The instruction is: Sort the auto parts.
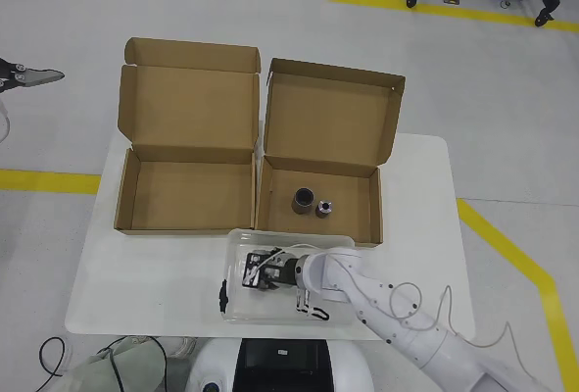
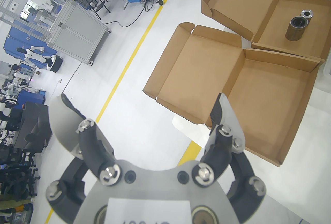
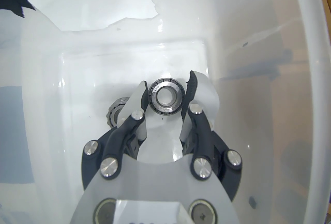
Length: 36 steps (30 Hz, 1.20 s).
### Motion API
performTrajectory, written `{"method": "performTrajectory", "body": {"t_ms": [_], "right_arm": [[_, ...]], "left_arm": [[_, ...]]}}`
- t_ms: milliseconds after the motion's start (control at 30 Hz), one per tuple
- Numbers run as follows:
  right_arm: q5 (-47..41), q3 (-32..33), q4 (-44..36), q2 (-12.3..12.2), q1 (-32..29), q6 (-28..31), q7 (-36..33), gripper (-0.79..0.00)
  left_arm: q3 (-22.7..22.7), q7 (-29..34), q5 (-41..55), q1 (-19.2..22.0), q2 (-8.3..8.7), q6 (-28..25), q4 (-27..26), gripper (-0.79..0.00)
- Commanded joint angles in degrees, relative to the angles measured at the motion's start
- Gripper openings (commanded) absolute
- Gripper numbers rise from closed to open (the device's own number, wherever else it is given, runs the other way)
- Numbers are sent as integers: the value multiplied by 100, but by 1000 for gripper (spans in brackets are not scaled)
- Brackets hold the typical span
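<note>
Where two bearings [image 3: 166, 109] [image 3: 115, 113] lie, one seems gripped.

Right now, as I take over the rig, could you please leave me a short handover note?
Right claw: shut on a bearing low in the bin; not yet lifted out.
Left claw: open, holding nothing, in the air off the side of the table.
Things: a second bearing lies beside the gripped one. The right box holds a dark cylinder and a silver part; the left box stands open beside it.
Done: two parts boxed.
Left: both bearings to be boxed.
</note>
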<state>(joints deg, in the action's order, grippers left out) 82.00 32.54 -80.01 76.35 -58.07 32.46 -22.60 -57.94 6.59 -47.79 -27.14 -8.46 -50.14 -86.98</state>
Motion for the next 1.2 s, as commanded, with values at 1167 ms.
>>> {"method": "performTrajectory", "body": {"t_ms": [1167], "right_arm": [[-122,1298,-1093,-368,-650,662,2622,-785]], "left_arm": [[0,0,0,0,0,0,0,0]]}}
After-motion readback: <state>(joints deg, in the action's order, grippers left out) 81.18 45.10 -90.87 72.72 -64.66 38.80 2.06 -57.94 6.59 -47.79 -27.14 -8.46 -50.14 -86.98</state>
